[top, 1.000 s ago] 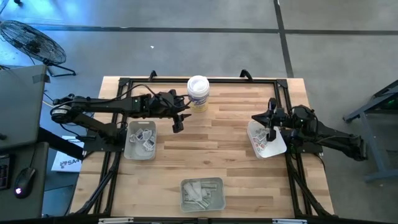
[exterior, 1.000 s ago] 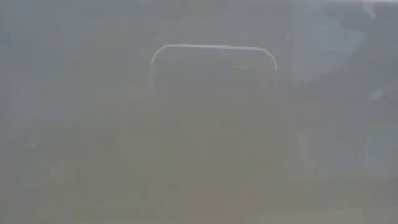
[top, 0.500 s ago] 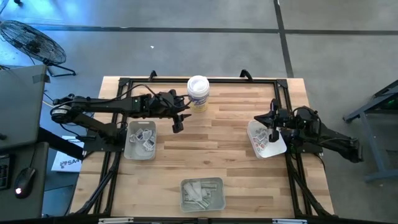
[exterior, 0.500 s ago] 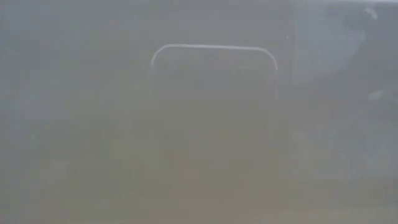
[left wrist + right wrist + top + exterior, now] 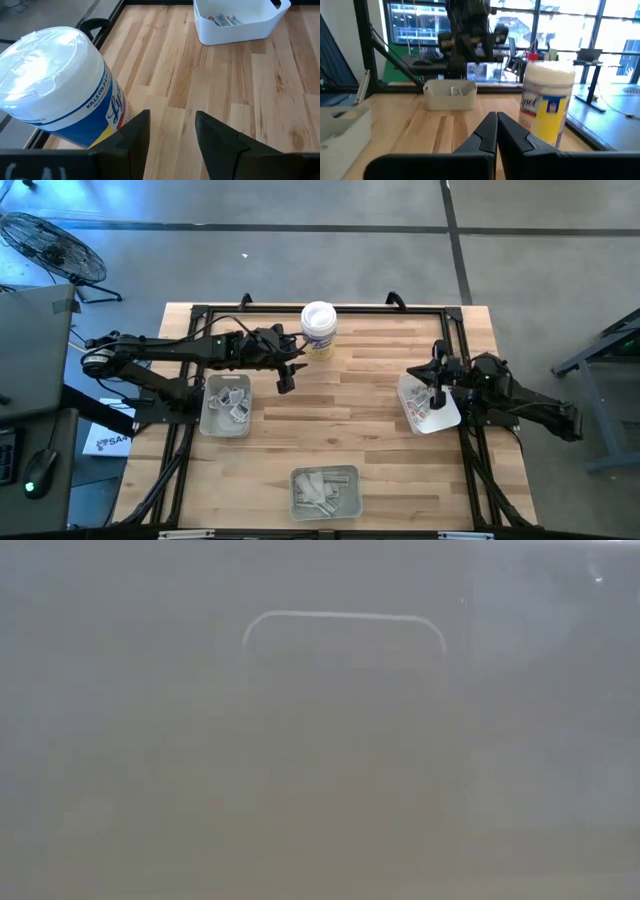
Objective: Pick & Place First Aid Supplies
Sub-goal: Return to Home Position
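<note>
The first aid supplies lie in three trays: square packets in the grey tray [image 5: 225,405] at the left, more packets [image 5: 224,19] in the white tray [image 5: 428,404] at the right, and pale strip wrappers [image 5: 318,491] in the near tray [image 5: 325,492]. My left gripper [image 5: 171,134] hangs open above bare wood, right beside the white tub [image 5: 60,95], with nothing between its fingers. My right gripper [image 5: 496,131] is shut and empty. It is held level by the white tray's far rim and points toward the tub [image 5: 545,102]. The low view shows only grey blur.
The tub [image 5: 318,328] stands upright at the table's far middle. A black frame [image 5: 440,310] runs along the table's edges. Bare wood [image 5: 340,410] lies between the three trays. A fan [image 5: 50,250] and a desk stand on the floor to the left.
</note>
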`<state>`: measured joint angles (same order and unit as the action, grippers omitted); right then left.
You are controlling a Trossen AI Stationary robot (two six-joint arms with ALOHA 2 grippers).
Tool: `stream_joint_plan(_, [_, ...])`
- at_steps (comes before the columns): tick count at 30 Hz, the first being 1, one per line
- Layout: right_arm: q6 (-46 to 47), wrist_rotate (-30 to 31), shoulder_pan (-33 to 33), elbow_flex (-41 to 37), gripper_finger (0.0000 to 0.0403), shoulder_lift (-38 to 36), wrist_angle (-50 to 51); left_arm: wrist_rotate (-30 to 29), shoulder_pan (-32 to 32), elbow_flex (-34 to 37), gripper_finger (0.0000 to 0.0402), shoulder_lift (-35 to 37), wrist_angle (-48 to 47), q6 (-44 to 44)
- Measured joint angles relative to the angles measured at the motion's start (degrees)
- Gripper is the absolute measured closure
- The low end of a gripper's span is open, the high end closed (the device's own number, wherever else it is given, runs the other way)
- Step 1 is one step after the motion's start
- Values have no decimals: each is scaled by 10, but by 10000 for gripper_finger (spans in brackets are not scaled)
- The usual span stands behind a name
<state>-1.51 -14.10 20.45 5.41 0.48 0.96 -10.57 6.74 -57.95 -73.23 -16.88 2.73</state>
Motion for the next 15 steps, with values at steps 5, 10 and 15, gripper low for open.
stream_joint_plan(5, [13,0,0,-48,402,-4,-50,0,0,0,248,0,0,0])
stream_joint_plan(10, [25,0,0,-46,402,-4,-42,0,0,0,248,0,-4,-1])
stream_joint_plan(15, [40,6,0,-48,398,0,-43,17,0,0,248,0,7,-2])
